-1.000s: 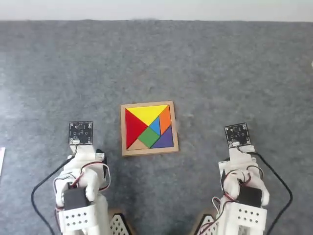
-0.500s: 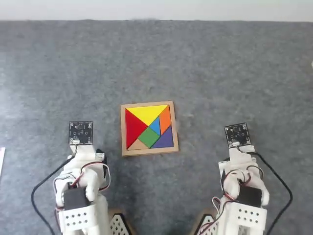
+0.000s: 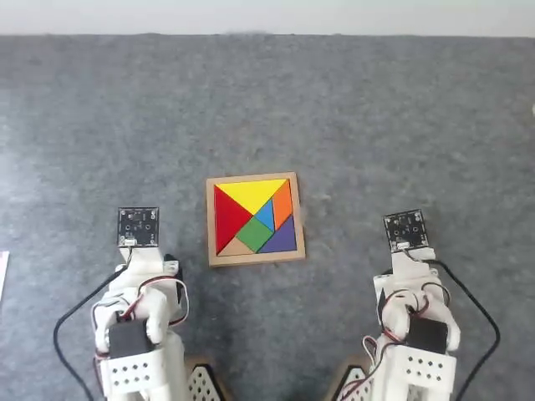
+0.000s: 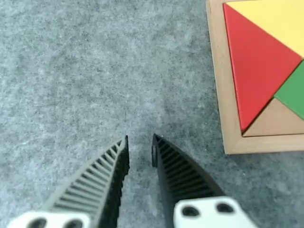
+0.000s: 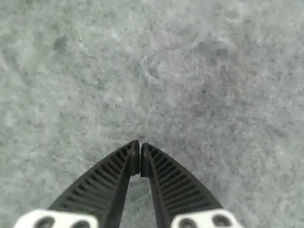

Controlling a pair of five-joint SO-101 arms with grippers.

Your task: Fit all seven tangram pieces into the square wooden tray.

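tray: square wooden tray (image 3: 255, 261) is seen at centre of the high view, filled with coloured tangram pieces (image 3: 249, 193) | room: grey carpet (image 3: 376, 109) is left open on every side | left gripper (image 4: 140, 142): slightly parted, nothing grasped, near a tray corner | right gripper (image 5: 139, 147): clenched on nothing, over carpet

Square wooden tray (image 3: 210, 225) flat at surface (image 3: 376, 125) centre; seven tangram pieces (image 3: 265, 215) seated: yellow triangle (image 3: 249, 194) 12 o'clock, red triangle (image 3: 227, 219) 9 o'clock.

Bright, even, diffuse light over grey mat (image 3: 376, 125) — v. faint soft shadows by tray (image 3: 211, 225) & arms (image 3: 138, 309).
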